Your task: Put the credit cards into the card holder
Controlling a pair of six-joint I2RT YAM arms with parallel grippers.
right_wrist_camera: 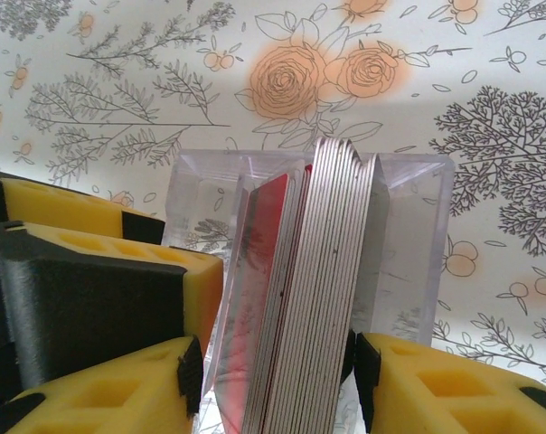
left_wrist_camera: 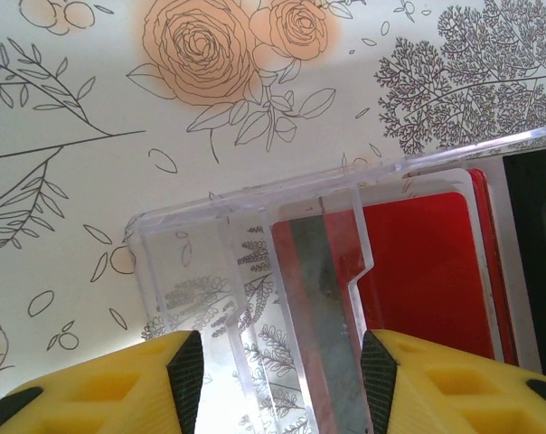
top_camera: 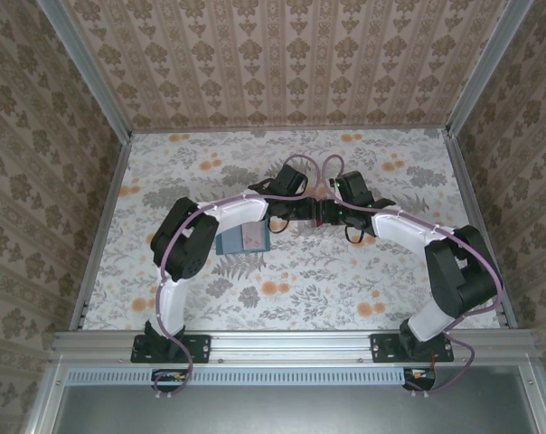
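Observation:
The credit cards [right_wrist_camera: 332,271] stand on edge as a stack of several pale cards in a clear plastic tray [right_wrist_camera: 413,235], with a red card [right_wrist_camera: 271,226] at the stack's left. My right gripper [right_wrist_camera: 273,380] straddles the stack, open. Its right pad [right_wrist_camera: 365,380] touches the cards and its left pad stands a little off them. My left gripper [left_wrist_camera: 282,380] is part open at the tray's [left_wrist_camera: 192,262] end compartment, beside the red cards [left_wrist_camera: 427,271]. The teal card holder [top_camera: 230,242] lies on the table under the left arm, apart from both grippers.
Both grippers [top_camera: 305,212] [top_camera: 327,214] meet at the tray [top_camera: 316,215] in the middle of the floral table [top_camera: 282,298]. Patterned walls and metal rails [top_camera: 101,226] close in the sides and back. My left gripper's yellow fingers [right_wrist_camera: 101,271] stand apart at the tray's left side.

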